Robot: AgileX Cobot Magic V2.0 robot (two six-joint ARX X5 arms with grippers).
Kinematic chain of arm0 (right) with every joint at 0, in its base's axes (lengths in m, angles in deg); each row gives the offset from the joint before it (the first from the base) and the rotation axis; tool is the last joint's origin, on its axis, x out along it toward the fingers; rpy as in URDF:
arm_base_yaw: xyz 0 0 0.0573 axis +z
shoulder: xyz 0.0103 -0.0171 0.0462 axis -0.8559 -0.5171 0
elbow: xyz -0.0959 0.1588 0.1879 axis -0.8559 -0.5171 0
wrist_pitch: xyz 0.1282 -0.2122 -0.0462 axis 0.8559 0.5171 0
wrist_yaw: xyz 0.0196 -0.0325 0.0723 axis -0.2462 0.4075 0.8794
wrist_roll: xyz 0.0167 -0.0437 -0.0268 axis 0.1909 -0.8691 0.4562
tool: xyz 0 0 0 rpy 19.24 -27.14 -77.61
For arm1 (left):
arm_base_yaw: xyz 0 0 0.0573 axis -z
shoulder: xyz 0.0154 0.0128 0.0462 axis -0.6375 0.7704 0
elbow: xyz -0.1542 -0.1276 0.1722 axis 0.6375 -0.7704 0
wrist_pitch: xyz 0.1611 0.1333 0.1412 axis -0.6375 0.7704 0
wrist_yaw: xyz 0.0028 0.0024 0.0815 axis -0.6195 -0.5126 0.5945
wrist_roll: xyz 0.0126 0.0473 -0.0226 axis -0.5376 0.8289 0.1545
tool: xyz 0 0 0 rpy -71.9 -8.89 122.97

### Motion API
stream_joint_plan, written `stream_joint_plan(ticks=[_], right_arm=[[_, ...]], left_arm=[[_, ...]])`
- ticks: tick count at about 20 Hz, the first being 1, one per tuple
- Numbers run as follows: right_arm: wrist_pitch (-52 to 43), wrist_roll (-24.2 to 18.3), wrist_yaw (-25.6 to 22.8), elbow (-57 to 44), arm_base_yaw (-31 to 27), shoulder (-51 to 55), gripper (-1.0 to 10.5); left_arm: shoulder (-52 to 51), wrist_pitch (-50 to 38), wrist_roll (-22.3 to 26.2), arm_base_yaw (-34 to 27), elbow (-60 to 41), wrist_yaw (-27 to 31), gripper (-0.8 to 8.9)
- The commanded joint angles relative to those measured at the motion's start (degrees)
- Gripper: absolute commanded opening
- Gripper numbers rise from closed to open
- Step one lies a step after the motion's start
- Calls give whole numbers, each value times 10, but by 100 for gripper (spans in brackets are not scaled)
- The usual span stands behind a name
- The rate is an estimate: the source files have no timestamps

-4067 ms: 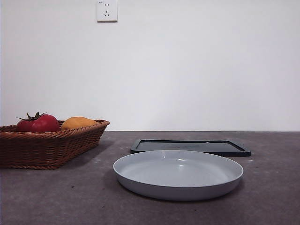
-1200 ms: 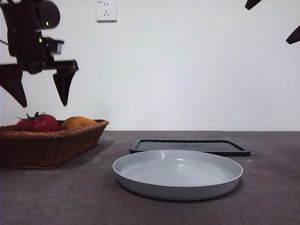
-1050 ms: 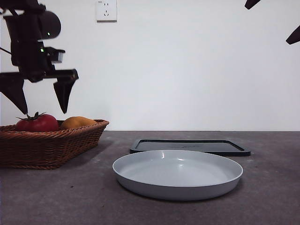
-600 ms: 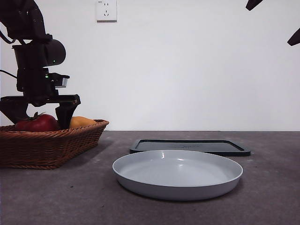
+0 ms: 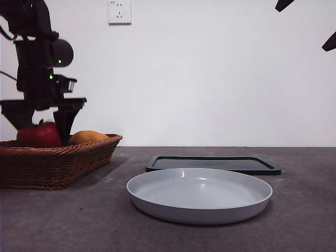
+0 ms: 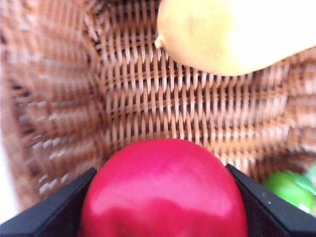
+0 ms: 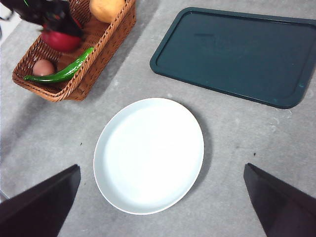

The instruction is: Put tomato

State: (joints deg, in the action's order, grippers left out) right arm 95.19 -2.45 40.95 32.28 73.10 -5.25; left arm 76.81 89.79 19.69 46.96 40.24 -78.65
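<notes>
Behind the grey table (image 5: 63, 220) a plain white wall carries a socket (image 5: 119, 11), and seen from the front the left gripper (image 5: 41, 128) stands over the wicker basket (image 5: 52, 165) with the tomato (image 5: 38, 135) between its jaws, sitting at the rim beside the orange-yellow fruit (image 5: 86, 137). I judge this the grasp-and-lift step; next it must clear the rim and carry toward the white plate (image 5: 199, 207), which holds nothing, the dark tray (image 5: 212, 164) behind it likewise. From the left wrist, both jaws press the tomato's flanks, clamped on it above the weave, the yellow fruit beyond and something green at the edge. From the right wrist, the right gripper (image 7: 163, 207) hangs high with jaws spread wide, and the basket also shows a green pepper (image 7: 61, 73) and a brownish egg-like thing (image 7: 43, 66).
</notes>
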Motion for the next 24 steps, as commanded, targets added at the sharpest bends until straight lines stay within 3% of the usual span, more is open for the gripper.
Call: stream_joint_plan(ticks=[1, 8, 14, 19, 24], right_arm=[[-3, 10, 3, 9, 3, -2, 623], [-3, 10, 2, 9, 3, -2, 623], [-3, 10, -12, 9, 2, -2, 622], [-1, 11, -44, 9, 2, -2, 622], [3, 13, -97, 18, 2, -2, 622]], left_arm=[[5, 40, -13, 2, 54, 2, 249], [-52, 156, -78, 57, 135, -3, 249], [-85, 182, -80, 188, 135, -6, 249], [-75, 163, -80, 314, 121, -6, 249], [-60, 68, -88, 402, 35, -6, 249]])
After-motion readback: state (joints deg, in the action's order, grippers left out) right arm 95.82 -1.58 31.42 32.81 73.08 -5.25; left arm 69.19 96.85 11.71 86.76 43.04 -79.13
